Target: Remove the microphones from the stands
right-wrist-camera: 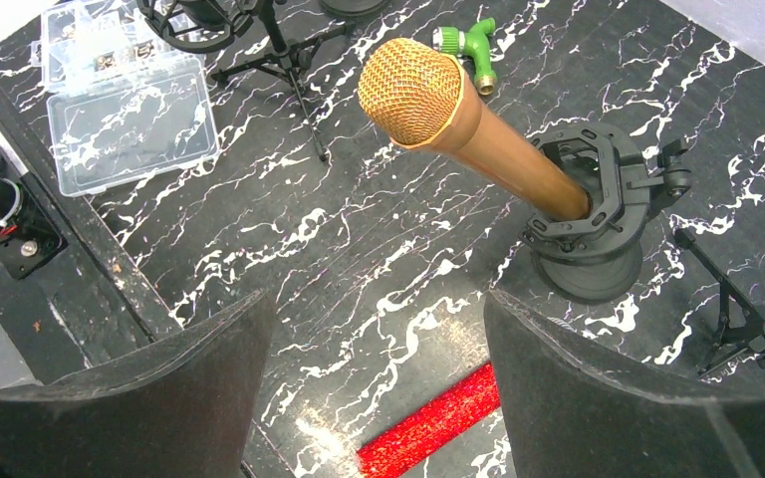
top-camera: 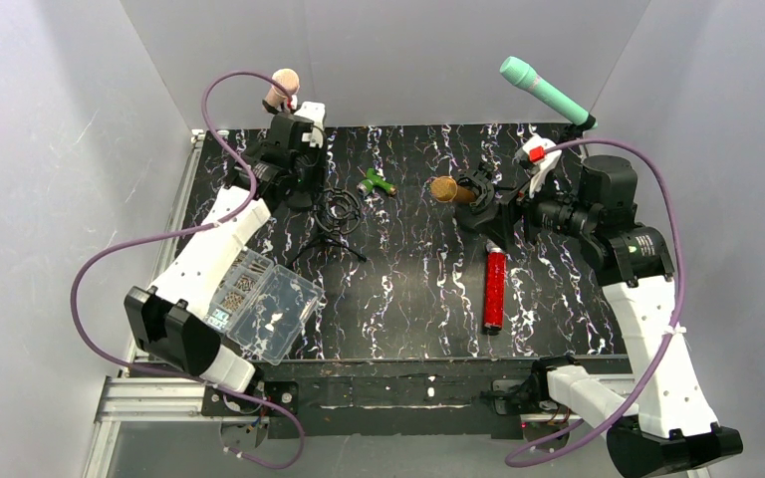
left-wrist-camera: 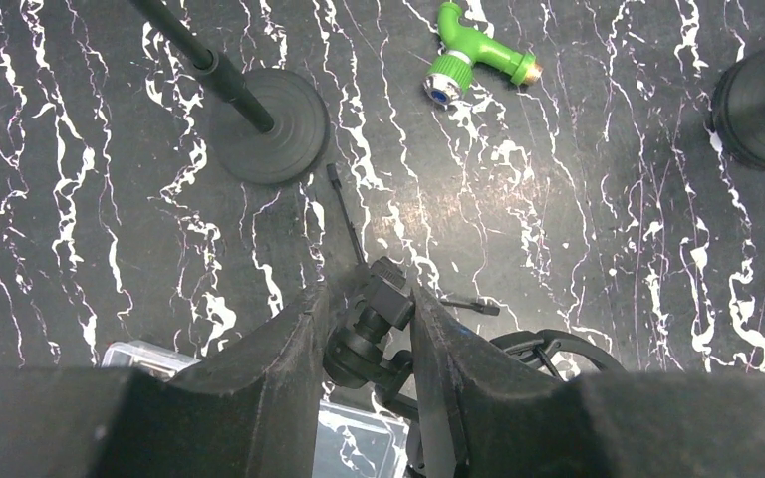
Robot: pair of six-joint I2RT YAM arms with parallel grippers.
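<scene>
A gold microphone (top-camera: pixel 445 189) sits tilted in the black clip of a round-based stand (top-camera: pixel 480 202); it also shows in the right wrist view (right-wrist-camera: pixel 438 105), with the stand (right-wrist-camera: pixel 598 214) beyond it. My right gripper (top-camera: pixel 508 202) is open and empty (right-wrist-camera: pixel 377 334), just right of that stand and not touching the microphone. My left gripper (top-camera: pixel 309 184) is shut on the black swivel joint (left-wrist-camera: pixel 383 309) of an empty tripod stand (top-camera: pixel 339 211). A pink microphone (top-camera: pixel 281 90) and a teal microphone (top-camera: pixel 543 90) stand on other stands at the back.
A red glitter microphone (top-camera: pixel 495 289) lies on the table below the gold one's stand; it also shows in the right wrist view (right-wrist-camera: pixel 428 423). A green fitting (top-camera: pixel 377 182) lies mid-table. A clear parts box (top-camera: pixel 264 299) sits front left. Round stand bases (left-wrist-camera: pixel 269 124) are near the left gripper.
</scene>
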